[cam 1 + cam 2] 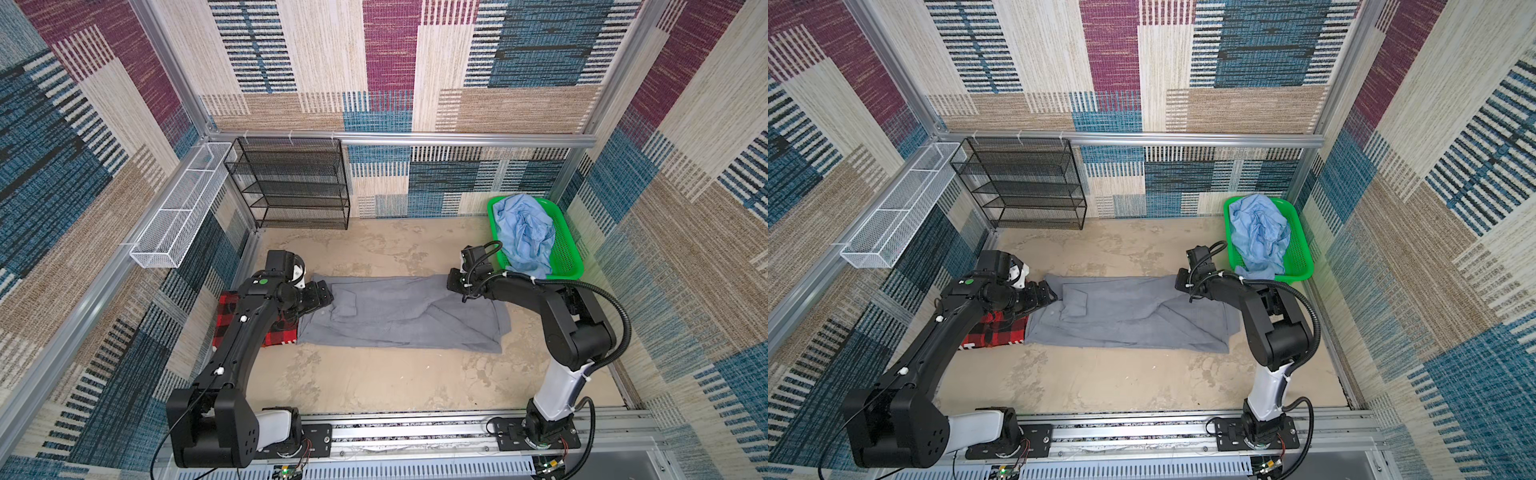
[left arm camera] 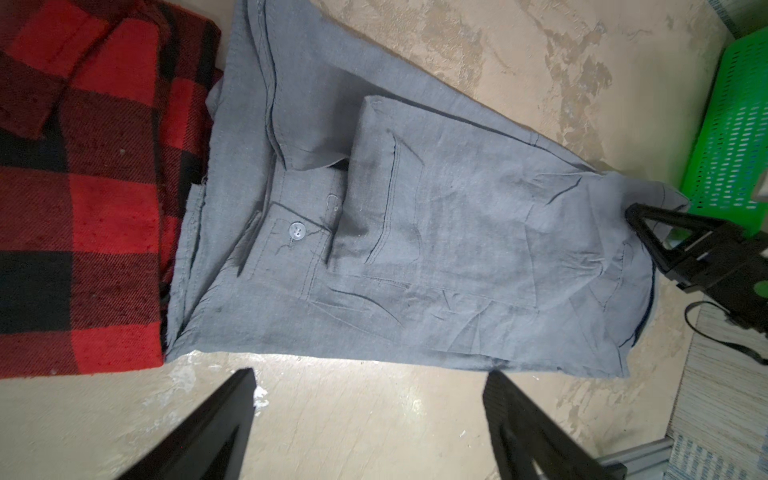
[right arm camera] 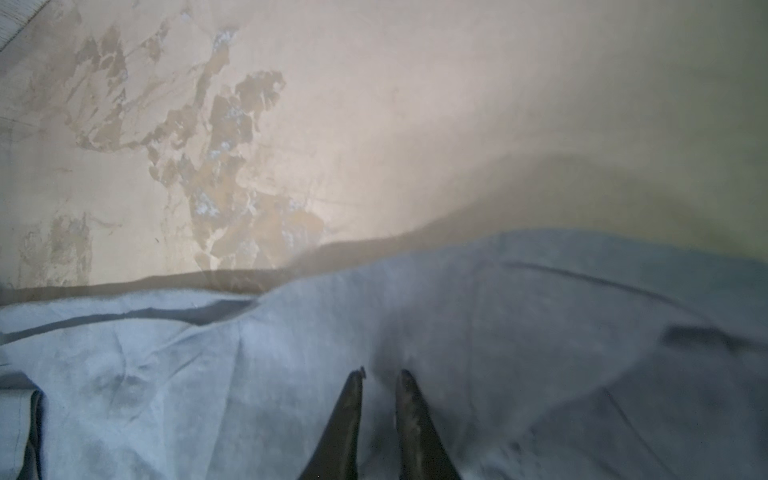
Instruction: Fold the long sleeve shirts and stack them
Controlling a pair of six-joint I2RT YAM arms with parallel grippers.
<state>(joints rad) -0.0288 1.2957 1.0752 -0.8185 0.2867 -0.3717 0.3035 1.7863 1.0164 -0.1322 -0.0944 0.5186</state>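
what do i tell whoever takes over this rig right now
Left pincer: open, holding nothing, over bare table beside the collar end of the grey shirt.
Right pincer: part open, holding nothing, at the grey shirt's far edge near the opposite end.
Plaid shirt: folded, on the left, touching the grey one's collar end.
Light blue shirt: crumpled in the green basket.
Done: plaid folded; grey lying flat as a long strip.
Left: fold grey across, stack it on the plaid, then fold and stack the blue one.
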